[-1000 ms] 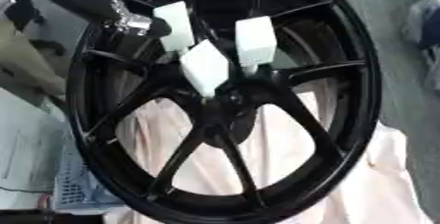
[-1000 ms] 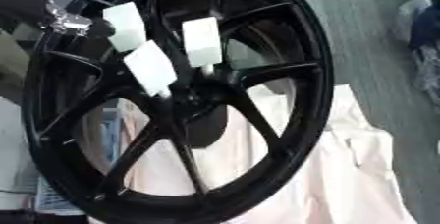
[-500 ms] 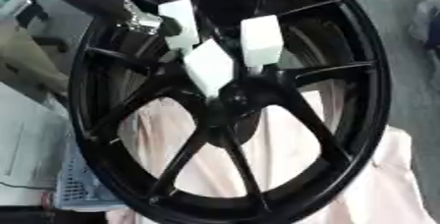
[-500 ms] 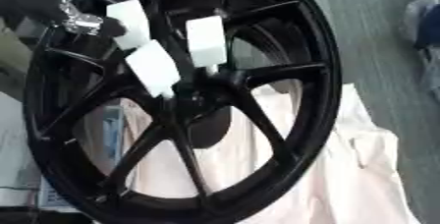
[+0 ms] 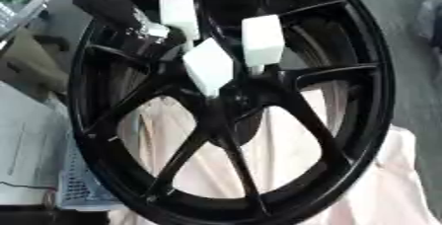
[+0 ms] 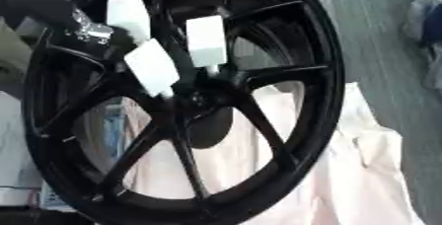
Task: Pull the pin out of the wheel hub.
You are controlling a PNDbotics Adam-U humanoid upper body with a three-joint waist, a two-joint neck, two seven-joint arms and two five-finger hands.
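A pale pink cloth (image 5: pixel 293 160) lies spread across the lower part of the scene, rumpled, with its edge running up the right side. Beyond it on the right stretches a grey floor (image 6: pixel 380 36) with a faint streaked grain. A blurred bluish-white object (image 6: pixel 427 17) sits at the far right edge. On the left stands a light grey surface (image 5: pixel 26 145), and just below it a perforated blue-grey basket (image 5: pixel 78 189). Lighting is even and soft.

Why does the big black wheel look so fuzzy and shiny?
Left eye view: the wheel is soft all over, its spoke edges smeared, with pale glare along the rim. Right eye view: the white blocks look washed out, and the cloth lacks sharp folds.
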